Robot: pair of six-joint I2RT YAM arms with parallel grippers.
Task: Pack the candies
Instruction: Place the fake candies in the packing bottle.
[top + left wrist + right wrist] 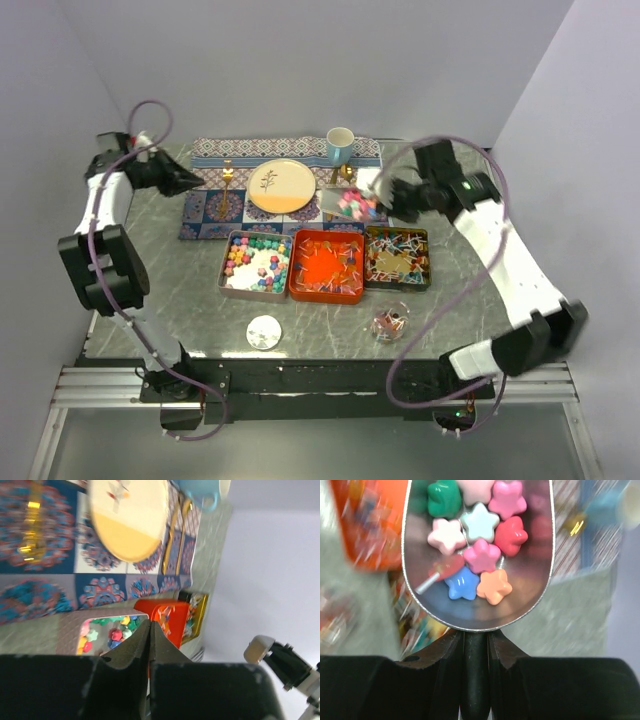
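Right gripper [476, 641] is pinching the scoop [470, 616] by its handle, holding the bowl about level just behind the red tin [327, 266], presumably so its candies [481, 555] aren't spilling. Left gripper [150, 626] is hanging pressed together, empty, well left of the red tin, out of the way.

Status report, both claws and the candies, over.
Left claw shut, empty. Right claw shut on scoop, star candies loaded. Cup and plate close by.

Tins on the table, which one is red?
The middle tin, bright red-orange; the left tin is silver, the right tin dark and gold.
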